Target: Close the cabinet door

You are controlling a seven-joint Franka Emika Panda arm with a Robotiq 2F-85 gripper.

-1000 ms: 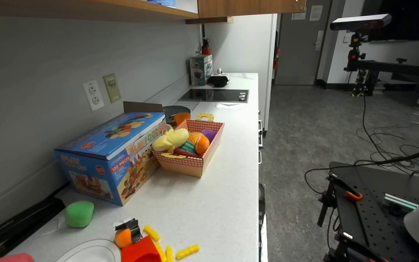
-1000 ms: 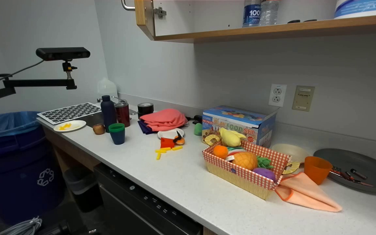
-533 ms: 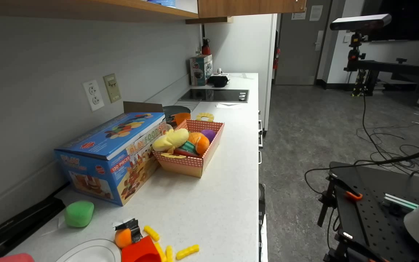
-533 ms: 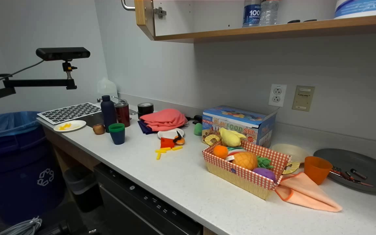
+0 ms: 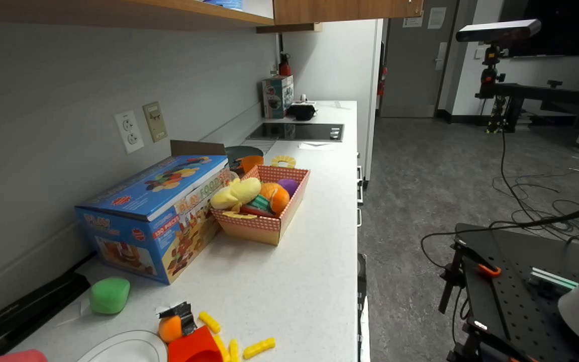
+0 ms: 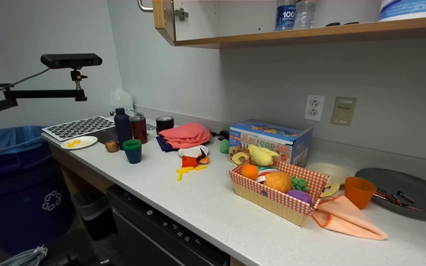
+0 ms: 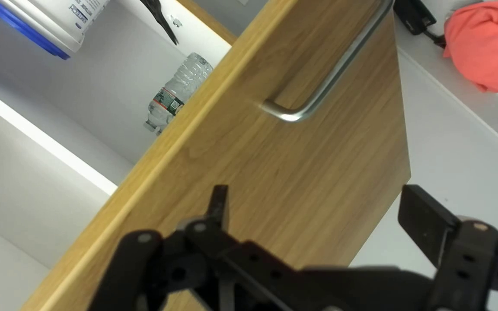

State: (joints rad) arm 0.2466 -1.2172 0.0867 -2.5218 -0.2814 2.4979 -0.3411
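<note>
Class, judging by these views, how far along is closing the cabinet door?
Done: the gripper faces the outside of the cabinet door. In hand: perhaps lining up; the jaws stand apart, gripping nothing, contact unclear. Left: the closing itself; the door stands open, a clear bottle showing inside.

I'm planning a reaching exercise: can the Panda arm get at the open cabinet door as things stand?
Probably yes: the open tool faces the wooden cabinet door, with nothing visible between; how far off is unclear.

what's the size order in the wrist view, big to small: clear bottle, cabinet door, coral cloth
1. Cabinet door, by far
2. Coral cloth, though cut off by the picture's edge
3. Clear bottle
</note>
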